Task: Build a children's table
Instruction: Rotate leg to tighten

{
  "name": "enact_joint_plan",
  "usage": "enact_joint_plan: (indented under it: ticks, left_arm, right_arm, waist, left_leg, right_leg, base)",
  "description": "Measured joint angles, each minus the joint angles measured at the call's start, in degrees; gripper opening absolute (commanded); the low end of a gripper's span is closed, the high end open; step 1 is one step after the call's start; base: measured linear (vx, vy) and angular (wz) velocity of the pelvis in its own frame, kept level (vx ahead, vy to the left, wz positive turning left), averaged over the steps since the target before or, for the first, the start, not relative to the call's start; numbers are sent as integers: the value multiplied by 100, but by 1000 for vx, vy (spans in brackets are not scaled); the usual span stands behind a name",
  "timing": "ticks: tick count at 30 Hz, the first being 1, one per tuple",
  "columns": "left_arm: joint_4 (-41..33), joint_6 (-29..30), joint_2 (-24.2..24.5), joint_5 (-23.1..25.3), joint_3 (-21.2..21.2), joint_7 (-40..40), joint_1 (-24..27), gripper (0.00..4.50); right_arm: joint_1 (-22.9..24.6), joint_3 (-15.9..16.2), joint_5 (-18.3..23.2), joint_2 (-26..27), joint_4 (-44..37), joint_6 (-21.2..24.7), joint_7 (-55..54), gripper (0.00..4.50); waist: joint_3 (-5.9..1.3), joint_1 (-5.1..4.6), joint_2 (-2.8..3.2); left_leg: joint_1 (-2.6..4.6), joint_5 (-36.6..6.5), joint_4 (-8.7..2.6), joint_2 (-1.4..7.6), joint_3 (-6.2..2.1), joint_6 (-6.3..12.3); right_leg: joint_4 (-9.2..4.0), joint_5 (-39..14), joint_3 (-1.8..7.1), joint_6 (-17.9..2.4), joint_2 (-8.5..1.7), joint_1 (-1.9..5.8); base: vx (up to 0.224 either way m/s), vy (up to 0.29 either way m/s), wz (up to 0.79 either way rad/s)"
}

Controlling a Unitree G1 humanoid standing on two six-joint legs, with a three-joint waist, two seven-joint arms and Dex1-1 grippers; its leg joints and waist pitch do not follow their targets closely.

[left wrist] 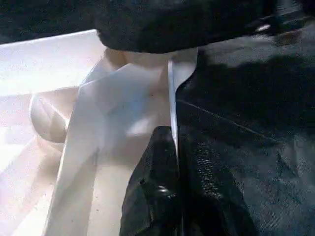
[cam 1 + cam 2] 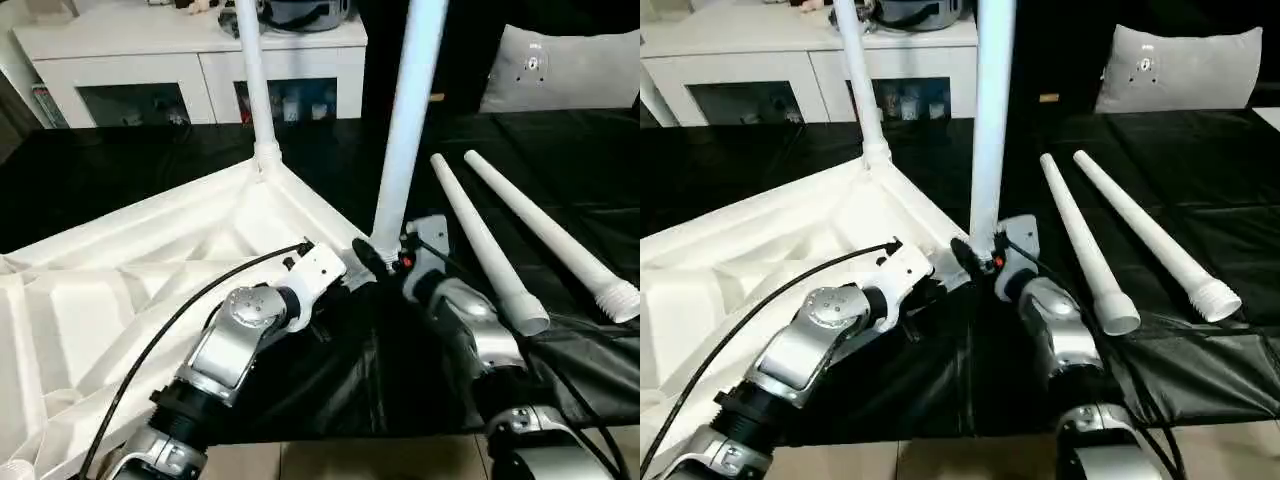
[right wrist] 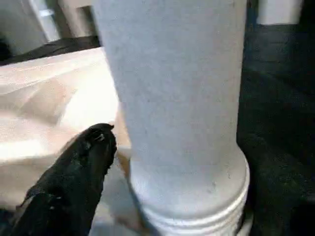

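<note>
The upturned table top lies ribbed side up on the black-covered bench. One leg stands upright in its far corner socket. A second leg stands upright at the near corner, long axis vertical, base between the right gripper jaws, which clamp it. Two loose legs lie beyond that gripper, thick ends nearest. The left gripper jaws pinch the top's rim.

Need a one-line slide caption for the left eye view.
Right gripper holds an upright leg at the upturned tabletop's corner socket; two legs lie unused.
</note>
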Motion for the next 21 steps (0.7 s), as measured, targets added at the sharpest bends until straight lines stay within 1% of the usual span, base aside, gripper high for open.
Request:
enact_joint_plan:
  ticks: [1, 2, 4, 8, 9, 10, 11, 14, 15, 16, 17, 19, 21]
  left_arm:
    - [28, -133, 111, -4, -10, -141, -10, 0]
    - [51, -227, 198, -10, -27, -250, -18, 0]
    - [89, -471, 382, -61, -103, -531, -20, 0]
    - [184, -933, 695, -178, -171, -1019, -15, 0]
    - [210, -1040, 758, -195, -178, -1137, -19, 0]
    - [264, -1224, 883, -267, -201, -1385, -37, 0]
    - [296, -1324, 950, -319, -206, -1540, -38, 0]
    - [357, -1535, 1069, -376, -217, -1856, -48, 0]
    - [386, -1627, 1142, -408, -255, -2005, -74, 0]
    - [421, -1762, 1280, -473, -334, -2276, -120, 0]
    - [431, -1825, 1356, -523, -351, -2431, -125, 0]
    - [455, -1961, 1450, -552, -376, -2661, -131, 0]
    - [474, -2021, 1461, -556, -401, -2775, -148, 0]
  right_arm:
    - [94, 41, 40, -183, -106, -7, 292, 434]
    - [163, 77, 69, -286, -184, -8, 484, 443]
    - [254, 171, 108, -596, -328, -8, 986, 443]
    - [261, 227, 145, -1038, -551, -7, 1728, 443]
    - [261, 276, 146, -1115, -599, -7, 1906, 443]
    - [272, 426, 143, -1287, -683, -7, 2248, 443]
    - [299, 471, 143, -1376, -747, -8, 2415, 443]
    - [308, 591, 145, -1446, -807, -9, 2751, 443]
    - [309, 672, 147, -1486, -846, -9, 2942, 443]
    - [308, 823, 152, -1594, -898, -3, 3257, 443]
    - [308, 874, 153, -1657, -921, 8, 3426, 426]
    - [309, 946, 155, -1714, -962, 103, 3666, 407]
    - [308, 1031, 163, -1703, -1014, 146, 3776, 404]
  waist:
    - [1, 25, 8]
    - [1, 31, 12]
    - [3, 54, 18]
    - [4, 88, 17]
    - [4, 92, 17]
    - [5, 100, 17]
    - [5, 107, 16]
    - [7, 147, 13]
    - [9, 155, 9]
    - [10, 174, 7]
    - [10, 190, 7]
    - [9, 238, 7]
    - [9, 265, 8]
  left_leg:
    - [-7, 0, 0, 5, -1, 0]
    - [-9, 1, 0, 10, -1, 1]
    - [-16, 2, 1, 15, -2, 2]
    - [-23, 9, 4, 20, -1, 12]
    - [-23, 10, 5, 20, -1, 14]
    - [-25, 10, 5, 20, -1, 14]
    - [-25, 10, 5, 21, -1, 14]
    - [-27, 10, 7, 21, 3, 14]
    - [-28, 10, 8, 21, 3, 14]
    - [-27, 10, 8, 22, 3, 14]
    - [-27, 10, 8, 23, 4, 14]
    - [-26, 10, 9, 24, 7, 14]
    - [-26, 10, 12, 25, 10, 15]
  right_leg:
    - [-1, 0, -7, 1, 2, -2]
    - [0, 0, -9, 1, 5, -3]
    - [1, 0, -12, 1, 8, -8]
    - [-1, 0, -16, 0, 10, -10]
    - [-1, -1, -16, 0, 10, -10]
    - [-4, -1, -17, -1, 10, -10]
    - [-4, -2, -17, -2, 9, -10]
    - [-4, -3, -17, -3, 8, -9]
    - [-3, -3, -17, -3, 8, -9]
    - [-3, -3, -18, -3, 8, -10]
    - [-3, -4, -18, -3, 8, -9]
    - [0, -3, -18, -3, 8, -9]
    - [3, -3, -18, -3, 7, -9]
  base:
    - [0, 0, 0]
    - [0, 0, 0]
    - [0, 0, 0]
    - [0, 0, 0]
    - [0, 0, 0]
    - [0, 0, 0]
    - [0, 0, 0]
    - [0, 0, 0]
    - [0, 0, 0]
    - [0, 0, 0]
    - [0, 0, 0]
    - [0, 0, 0]
    - [0, 0, 0]
